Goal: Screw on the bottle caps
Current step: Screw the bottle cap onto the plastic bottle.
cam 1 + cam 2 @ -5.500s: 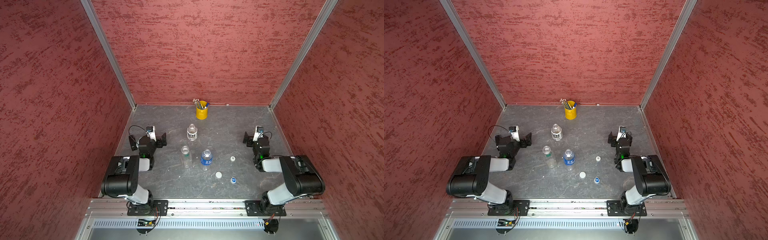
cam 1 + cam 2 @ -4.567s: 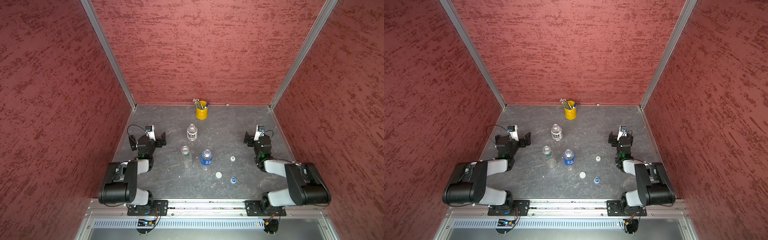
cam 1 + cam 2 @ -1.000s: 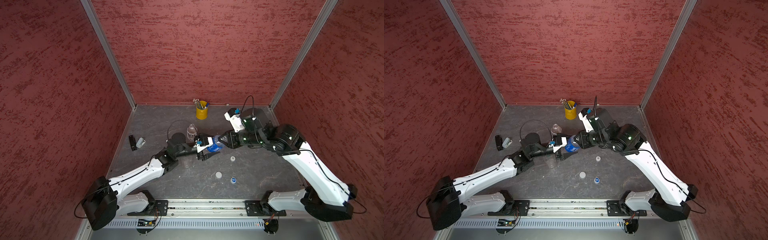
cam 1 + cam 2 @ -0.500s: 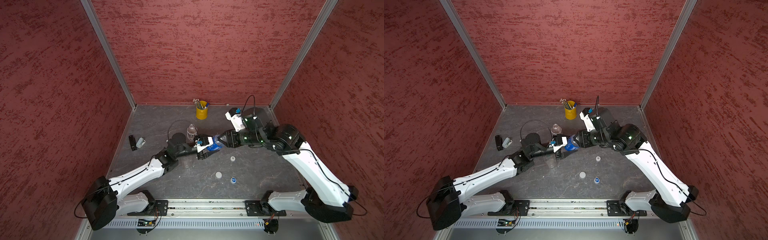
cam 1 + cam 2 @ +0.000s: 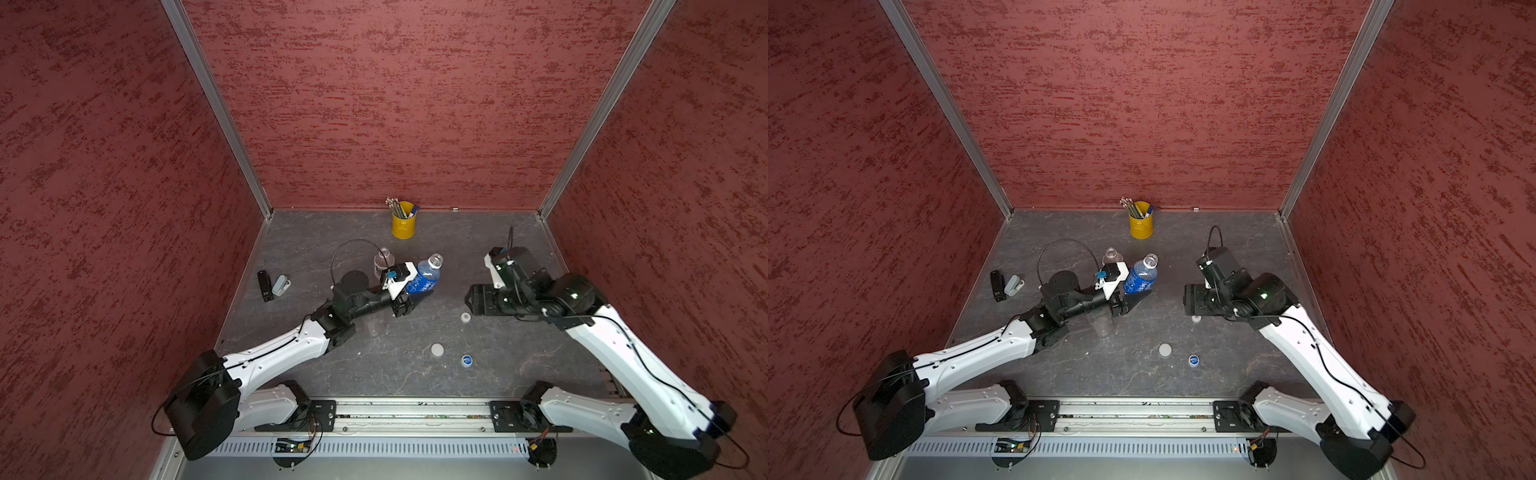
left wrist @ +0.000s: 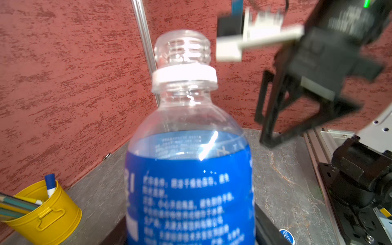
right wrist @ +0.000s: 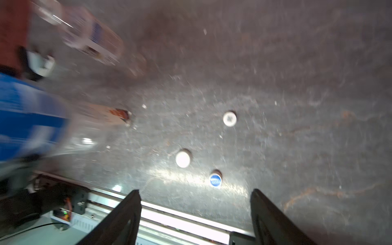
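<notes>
My left gripper (image 5: 409, 297) is shut on the lower body of the blue-labelled bottle (image 5: 424, 276) (image 5: 1140, 277) and holds it tilted above the table. Its threaded neck (image 6: 182, 48) is bare. My right gripper (image 5: 471, 298) (image 7: 195, 191) hangs open and empty to the right of that bottle, apart from it. Three caps lie on the table: the small white marked one (image 5: 465, 317) (image 7: 229, 118), the wide white one (image 5: 437, 350) (image 7: 182, 158) and the blue-and-white one (image 5: 467, 360) (image 7: 215, 180). The white-labelled bottle (image 5: 381, 262) stands behind my left wrist. The clear bottle (image 5: 1103, 323) stands under my left arm.
A yellow pencil cup (image 5: 403, 224) (image 6: 46, 214) stands at the back wall. A small black object (image 5: 264, 286) and a grey one (image 5: 281, 286) lie near the left wall. Red walls close three sides, and a metal rail (image 5: 415, 409) runs along the front.
My right gripper has opened, come off the blue-labelled bottle and pulled back to the right. My left gripper still grips the bottle, which now tilts more upright.
</notes>
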Motion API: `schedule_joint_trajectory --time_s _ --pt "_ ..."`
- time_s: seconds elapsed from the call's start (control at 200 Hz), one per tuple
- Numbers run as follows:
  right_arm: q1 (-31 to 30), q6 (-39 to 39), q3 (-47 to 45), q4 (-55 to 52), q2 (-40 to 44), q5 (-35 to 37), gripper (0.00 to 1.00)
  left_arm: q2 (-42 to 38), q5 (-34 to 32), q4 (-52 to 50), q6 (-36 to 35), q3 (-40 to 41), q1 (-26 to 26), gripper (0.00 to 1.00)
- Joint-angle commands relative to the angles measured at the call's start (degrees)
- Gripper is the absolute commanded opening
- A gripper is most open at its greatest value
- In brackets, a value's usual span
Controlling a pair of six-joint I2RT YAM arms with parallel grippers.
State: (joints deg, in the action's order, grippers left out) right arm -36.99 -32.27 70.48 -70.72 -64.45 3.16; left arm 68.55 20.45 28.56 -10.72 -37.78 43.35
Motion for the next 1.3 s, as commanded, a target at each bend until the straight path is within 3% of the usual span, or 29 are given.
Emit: schedule_joint_trajectory --time_s 0.0,0.17,0.421,1.292 --pt "-1.5 -5.6 -9.0 4.3 -2.3 -0.5 0.79 -1.5 -1.5 3.2 2.9 1.3 -0.6 0.64" --pt "-5.4 -11.9 -19.5 14.8 -5.7 -0.5 0.71 -2.3 -1.0 3.2 3.1 1.2 -0.6 0.64" --pt "-6.0 -16.3 -29.9 23.7 -9.2 -5.0 0.57 -2.3 1.3 3.4 4.4 -0.3 -0.6 0.64" --pt "-7.5 -18.6 -33.3 25.2 -11.5 -6.3 0.37 -1.6 2.4 3.3 5.0 -0.5 -0.5 0.65"
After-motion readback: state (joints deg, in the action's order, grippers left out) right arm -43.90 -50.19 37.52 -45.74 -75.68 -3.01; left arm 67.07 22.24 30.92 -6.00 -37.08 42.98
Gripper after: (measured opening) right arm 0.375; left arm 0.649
